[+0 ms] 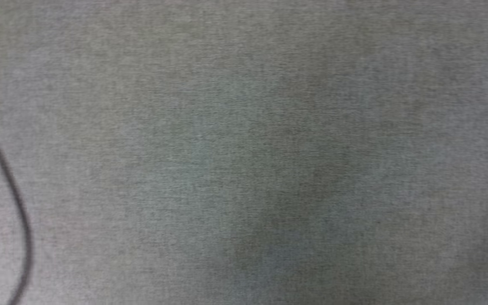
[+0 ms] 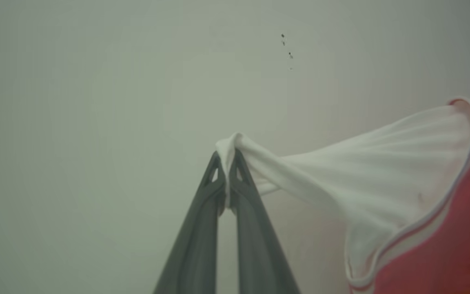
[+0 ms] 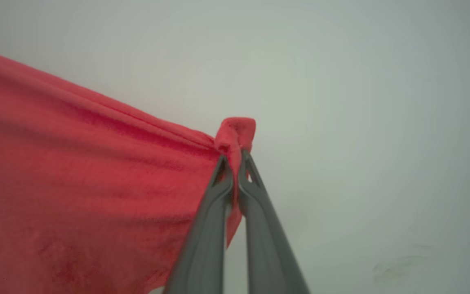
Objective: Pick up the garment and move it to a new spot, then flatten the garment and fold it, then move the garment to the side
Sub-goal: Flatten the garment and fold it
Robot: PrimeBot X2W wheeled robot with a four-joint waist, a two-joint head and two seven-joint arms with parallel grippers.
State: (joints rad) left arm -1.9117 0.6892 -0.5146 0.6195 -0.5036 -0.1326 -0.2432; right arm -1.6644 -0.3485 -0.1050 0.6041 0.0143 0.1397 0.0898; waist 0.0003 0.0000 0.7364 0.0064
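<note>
Garment (image 2: 382,179), red body, white sleeve, red-and-white striped trim, stretched taut

In the left wrist view, the garment (image 2: 382,179) stretches from the left tool (image 2: 227,161) at centre to the right edge. In the right wrist view, it spreads leftward from the right tool (image 3: 235,163) at centre.

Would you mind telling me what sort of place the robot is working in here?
Hard to say; probably a plain indoor work space. The head view shows a grey woven surface crossed by a thin dark line, and the wrist views show a bare pale backdrop behind the garment.
</note>
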